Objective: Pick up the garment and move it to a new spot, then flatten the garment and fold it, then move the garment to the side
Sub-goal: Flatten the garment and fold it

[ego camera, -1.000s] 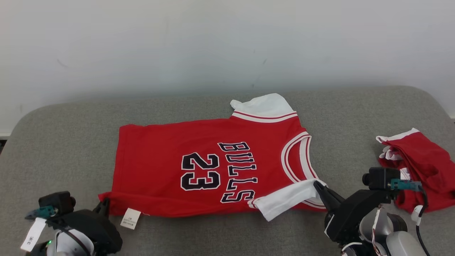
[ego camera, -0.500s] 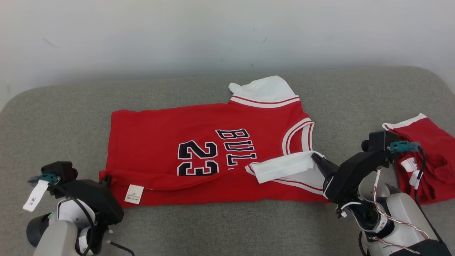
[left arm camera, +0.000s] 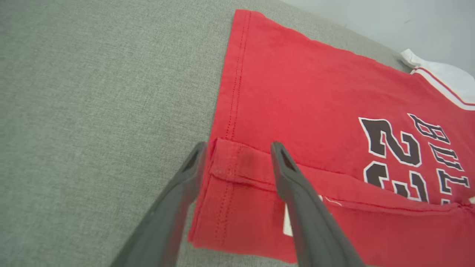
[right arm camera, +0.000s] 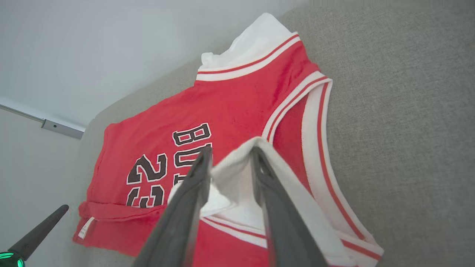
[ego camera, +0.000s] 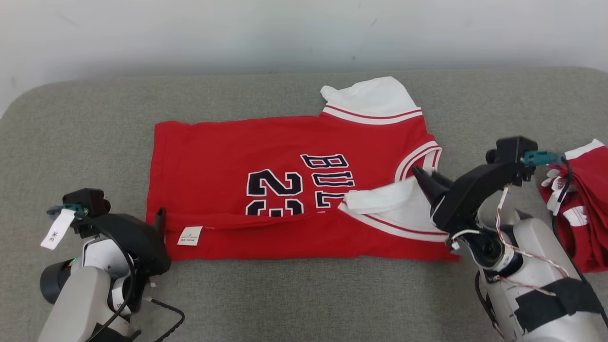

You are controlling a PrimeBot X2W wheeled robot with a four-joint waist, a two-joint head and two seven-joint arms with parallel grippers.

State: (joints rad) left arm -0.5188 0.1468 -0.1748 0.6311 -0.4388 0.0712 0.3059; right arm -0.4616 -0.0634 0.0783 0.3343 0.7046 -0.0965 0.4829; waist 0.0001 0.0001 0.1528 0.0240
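The garment [ego camera: 266,152] is a red jersey with black "BULLS 23" lettering and white sleeves, lying spread on a grey cushion [ego camera: 95,123]. Its near edge is folded over toward the far side, covering the lower part of the digits. My left gripper [left arm camera: 239,145] stands open at the hem-end corner, its fingers either side of the folded hem. In the head view the left gripper [ego camera: 160,216] sits at the garment's left near corner. My right gripper [right arm camera: 232,149] is open at the folded white sleeve [right arm camera: 237,185], which lies loosely between its fingers; in the head view the right gripper [ego camera: 424,173] is beside the neckline.
A second red and white garment [ego camera: 586,209] lies bunched at the cushion's right edge, behind my right arm. A pale wall rises behind the cushion. Bare grey cushion stretches left of the jersey and along the front.
Both grippers have gone from shut on the near edge to open, after carrying that edge farther over the jersey. The head camera has also shifted, so the whole scene sits differently.
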